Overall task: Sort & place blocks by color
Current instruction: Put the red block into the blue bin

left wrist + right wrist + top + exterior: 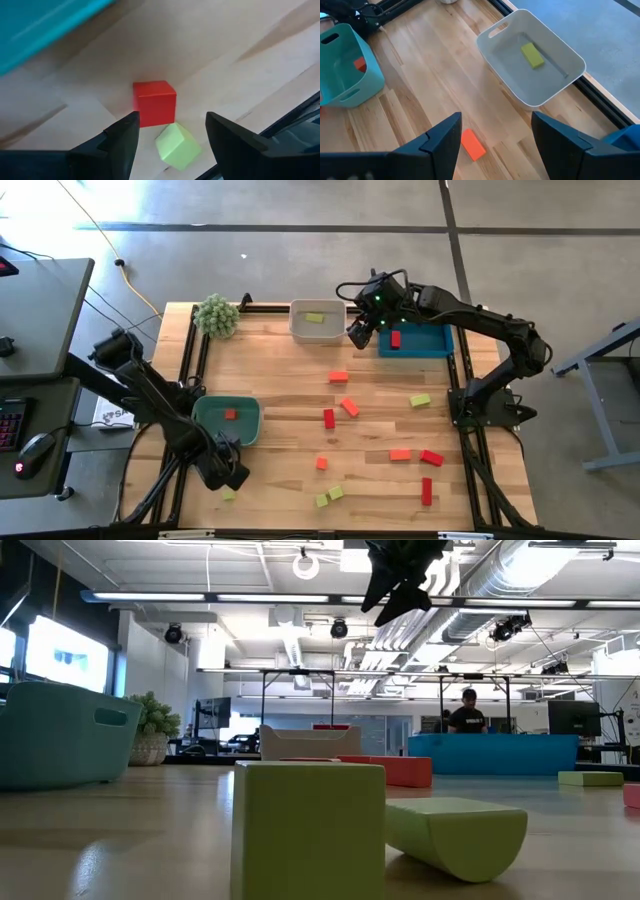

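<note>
My left gripper (226, 471) (172, 120) hangs open, low over the table's near left corner. A yellow-green cube (177, 146) (229, 494) lies between its fingers, untouched, with a red cube (154, 102) just beyond. My right gripper (360, 332) (496, 120) is open and empty, up between the white tray (318, 330) and the blue tray (432, 344). The white tray holds a yellow-green block (532, 55), the blue tray a red one (396, 338), and the teal tray (245, 430) an orange one (231, 414). Several red, orange and yellow-green blocks lie flat on the table.
A fuzzy green plant (217, 315) stands at the far left corner. Loose blocks are scattered over the table's middle and near right, among them an orange one (338, 377), a red one (328, 418) and a yellow-green one (420, 400). A black frame rail edges the table.
</note>
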Controlling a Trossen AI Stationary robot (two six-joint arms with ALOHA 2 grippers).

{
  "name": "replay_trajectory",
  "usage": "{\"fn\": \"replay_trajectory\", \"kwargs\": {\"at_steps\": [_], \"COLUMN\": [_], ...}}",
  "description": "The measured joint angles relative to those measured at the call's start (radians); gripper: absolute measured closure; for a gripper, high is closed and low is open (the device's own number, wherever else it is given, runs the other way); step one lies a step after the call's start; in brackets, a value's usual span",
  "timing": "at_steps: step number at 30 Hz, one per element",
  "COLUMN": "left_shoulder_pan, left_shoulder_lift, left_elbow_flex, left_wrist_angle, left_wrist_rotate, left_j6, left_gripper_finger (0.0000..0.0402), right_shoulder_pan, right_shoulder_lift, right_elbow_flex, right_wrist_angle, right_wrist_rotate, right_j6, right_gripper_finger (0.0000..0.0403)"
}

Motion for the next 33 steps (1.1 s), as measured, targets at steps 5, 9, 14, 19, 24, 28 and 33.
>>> {"fn": "replay_trajectory", "kwargs": {"at_steps": [5,9,14,19,24,28,33], "left_shoulder_pan": [-0.008,-0.009,-0.009,-0.009,-0.009,-0.009,-0.009], "left_shoulder_lift": [0.085,0.157,0.212,0.251,0.261,0.26,0.258], "left_elbow_flex": [0.033,0.058,0.089,0.093,0.093,0.093,0.093], "left_wrist_angle": [-0.005,-0.026,-0.027,-0.041,-0.054,-0.051,-0.028], "left_wrist_rotate": [0.011,0.034,0.034,0.045,0.033,0.022,0.015], "left_j6": [0.005,0.004,0.004,0.005,0.012,0.037,0.066], "left_gripper_finger": [0.0184,0.0184,0.0184,0.0197,0.0228,0.0255,0.0281], "right_shoulder_pan": [0.0,0.0,0.0,0.0,0.0,0.0,0.0], "right_shoulder_lift": [0.0,0.0,0.0,0.0,0.0,0.0,0.0], "right_elbow_flex": [0.0,0.0,0.0,0.0,0.0,0.0,0.0], "right_wrist_angle": [0.001,0.001,0.002,0.002,0.002,0.003,0.003], "right_wrist_rotate": [0.0,0.0,0.001,0.001,0.001,0.001,0.001], "right_j6": [0.0,0.0,0.0,0.0,0.0,0.0,0.0], "right_gripper_finger": [0.0176,0.0176,0.0176,0.0176,0.0176,0.0176,0.0176]}}
